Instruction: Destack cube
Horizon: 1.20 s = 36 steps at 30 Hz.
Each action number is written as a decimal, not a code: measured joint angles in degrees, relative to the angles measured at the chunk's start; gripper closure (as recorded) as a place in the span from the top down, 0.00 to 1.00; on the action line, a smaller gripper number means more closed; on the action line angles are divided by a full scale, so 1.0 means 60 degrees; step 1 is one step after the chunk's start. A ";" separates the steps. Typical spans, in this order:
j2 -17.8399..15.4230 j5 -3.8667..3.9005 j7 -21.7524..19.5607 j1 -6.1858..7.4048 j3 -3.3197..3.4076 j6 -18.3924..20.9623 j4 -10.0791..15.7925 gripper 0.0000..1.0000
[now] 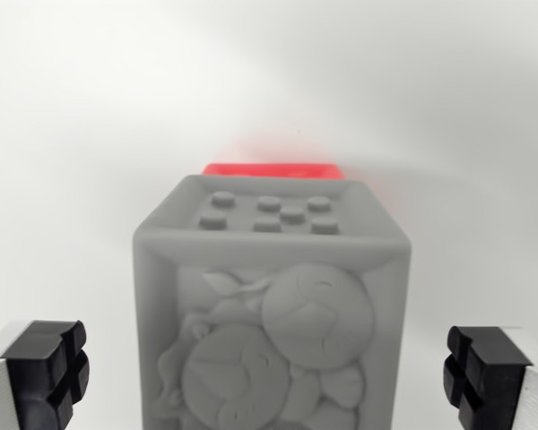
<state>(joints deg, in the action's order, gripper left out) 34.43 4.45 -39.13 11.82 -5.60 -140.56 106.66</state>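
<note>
- Nearest to us, the gripper has its two black pads at the bottom corners, one pad on the wrist view's left and the other on the right.
- We see the fingers spread wide, holding nothing, each with a clear gap to the cube.
- Between them stands the grey cube, upright, with raised studs on top and carved round shapes on its front face.
- Just behind its top edge we catch a thin red block; whether they touch we cannot tell.
- Beyond that lies a plain white surface.
</note>
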 joint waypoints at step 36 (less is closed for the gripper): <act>0.0460 0.0002 -0.0002 0.0102 0.0120 -0.0398 -0.0069 0.00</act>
<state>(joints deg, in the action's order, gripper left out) 37.19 4.46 -39.14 12.43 -4.88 -142.95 106.25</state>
